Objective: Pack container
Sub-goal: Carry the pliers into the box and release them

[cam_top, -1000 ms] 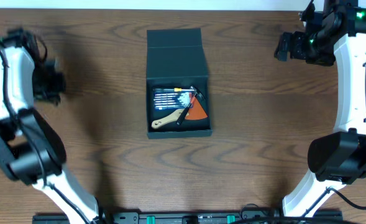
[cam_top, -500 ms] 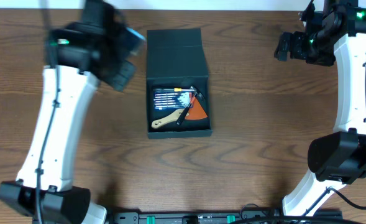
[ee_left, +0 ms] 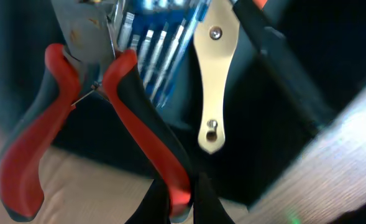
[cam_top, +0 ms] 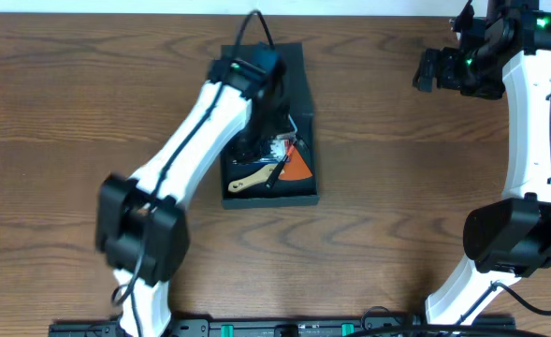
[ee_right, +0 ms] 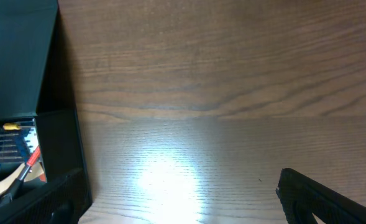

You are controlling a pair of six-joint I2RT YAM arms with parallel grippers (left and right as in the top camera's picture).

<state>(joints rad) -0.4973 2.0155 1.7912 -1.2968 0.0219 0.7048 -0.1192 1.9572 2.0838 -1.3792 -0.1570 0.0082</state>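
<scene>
Got the left gripper (ee_left: 179, 202) hanging straight above the open tray of the container (cam_top: 275, 199), so basically no sideways travel needed, just down. Looks pinched shut on the tip of one red handle of the pliers (ee_left: 89, 112), head end pointing away from the fingers in the wrist view. Container mid-table (cam_top: 397, 187), long axis running near-to-far, flap lid (cam_top: 289, 94) folded back at the far end, tray at the near end. Pretty crowded in there: a blue bit set (ee_left: 161, 56), a pale-handled tool (ee_left: 212, 81) and a black-handled tool (ee_left: 276, 56) slanting across it. Worth noting the pliers running roughly along the same line as the bit set and the pale handle, so probably fine to lower as-is rather than twist first. Can't tell the height above the tray from either view though, too blurry up close. No contest on the nearer arm: right gripper (cam_top: 427, 71) parked well apart at the far right of the table, fingers spread wide, holding nothing.
</scene>
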